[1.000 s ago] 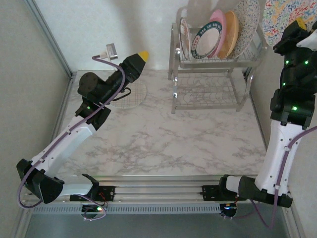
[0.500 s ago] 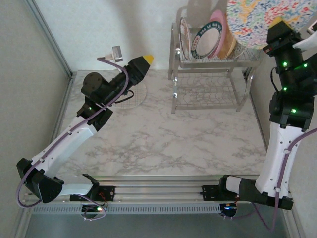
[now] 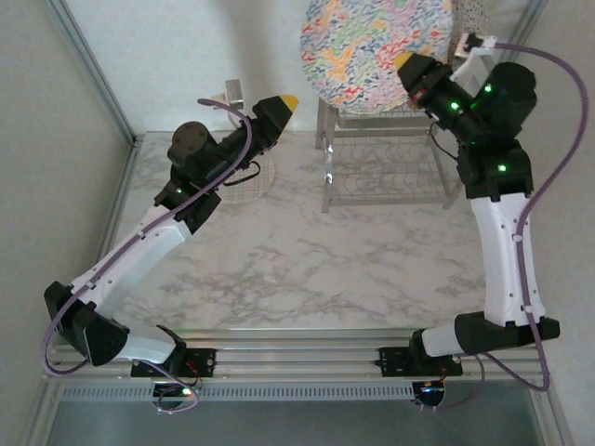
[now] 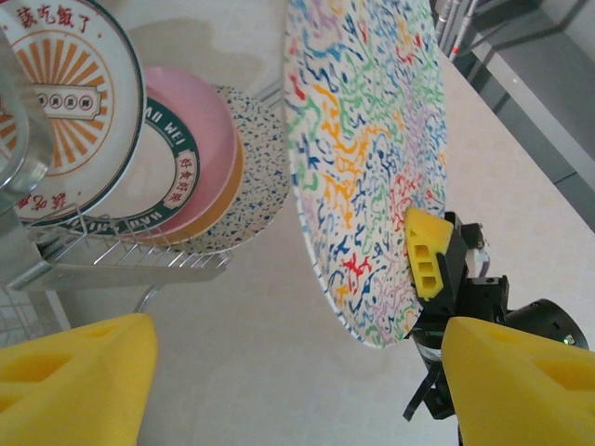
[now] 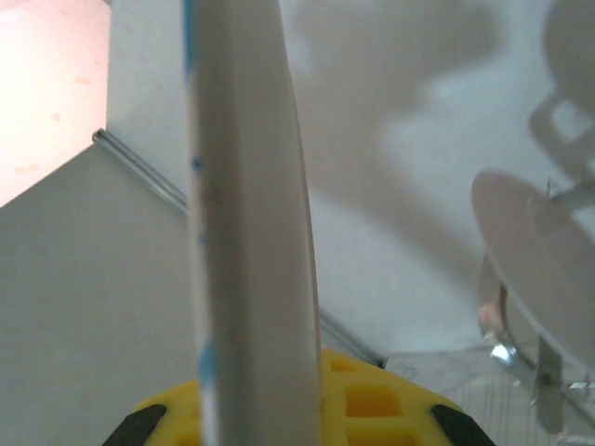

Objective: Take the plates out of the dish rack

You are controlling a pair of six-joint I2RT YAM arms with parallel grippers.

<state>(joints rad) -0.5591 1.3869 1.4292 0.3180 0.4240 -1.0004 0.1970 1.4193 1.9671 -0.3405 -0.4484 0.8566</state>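
Yellow-tipped left tool (image 3: 286,102) hovers left of dish rack (image 3: 327,172), jaws spread, empty, arm stretched over counter (image 3: 307,265). Squiggle plate (image 3: 372,51) raised over rack, clear of slots. Likely glazed ceramic: stiff, heavyish, slick, chips easily; rim pinch suits. Right tool (image 3: 409,70) clenched on plate's rim, wrist cocked high above rack. Other plates (image 4: 177,177) upright in rack's upper basket.

The left arm (image 3: 139,251) is leaning forward, left gripper (image 3: 283,103) gaping wide; the right arm (image 3: 497,232) is arching high, right gripper (image 3: 409,67) pinching the squiggle plate (image 3: 367,42) by its edge.
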